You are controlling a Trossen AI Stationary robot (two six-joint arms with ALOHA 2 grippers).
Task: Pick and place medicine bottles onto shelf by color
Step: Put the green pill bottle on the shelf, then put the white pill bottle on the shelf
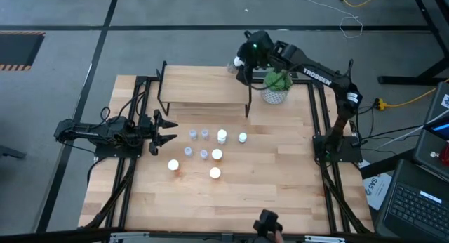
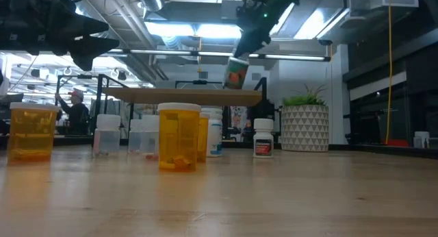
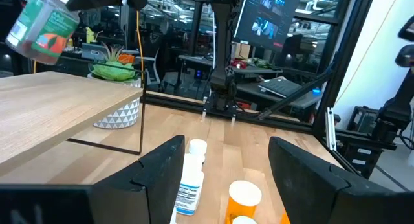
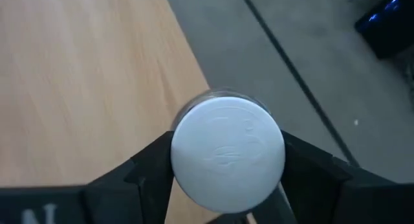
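Right gripper (image 1: 240,62) clamping white-capped bottle (image 4: 228,153), arm stretched over shelf (image 1: 203,88) corner, left gripper (image 1: 167,130) parted, empty

Tabletop count, medicine bottles:
- orange plastic bottles w/ white caps (image 1: 215,173): 3
- small clear bottles w/ pale caps (image 1: 188,152): 4
- white bottle w/ blue label (image 1: 222,136): 1
- small white bottle w/ red label (image 1: 242,138): 1

Off the table: green-labelled bottle w/ white cap (image 2: 235,73): 1, clamped in my right gripper (image 1: 242,64).

Total 10.

Light wooden shelf on black legs (image 1: 203,85): 1.
Potted green plant in white pot (image 1: 276,87): 1.
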